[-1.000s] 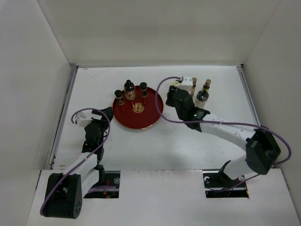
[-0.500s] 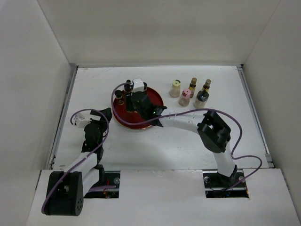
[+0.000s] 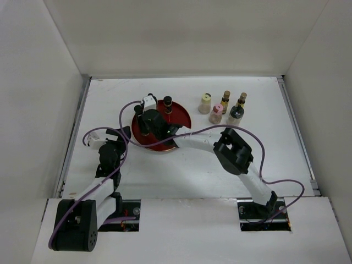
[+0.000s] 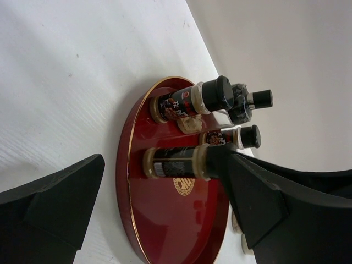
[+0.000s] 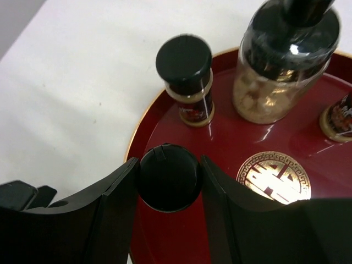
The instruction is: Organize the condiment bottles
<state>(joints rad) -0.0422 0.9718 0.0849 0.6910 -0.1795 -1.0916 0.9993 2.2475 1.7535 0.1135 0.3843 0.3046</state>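
My right gripper (image 3: 144, 125) reaches over the left part of the round red tray (image 3: 179, 131). In the right wrist view it (image 5: 169, 179) is shut on the black cap of a dark bottle (image 5: 169, 175) just inside the tray's left rim. Behind it stand a black-capped bottle (image 5: 186, 80), a larger jar (image 5: 286, 58) and a small dark bottle (image 5: 338, 118). In the left wrist view the held bottle (image 4: 176, 161) has its base on the tray (image 4: 165, 220). My left gripper (image 3: 114, 138) is open and empty, left of the tray.
Off the tray at the back right stand a cream-capped bottle (image 3: 205, 103), a pink-capped one (image 3: 216, 114), two amber gold-capped ones (image 3: 226, 99) (image 3: 241, 101) and a dark-capped jar (image 3: 235, 114). White walls enclose the table on three sides.
My right arm swung left from the bottle group at the back right to the tray, then to the tray's left side, carrying the dark bottle. The left arm has not moved.
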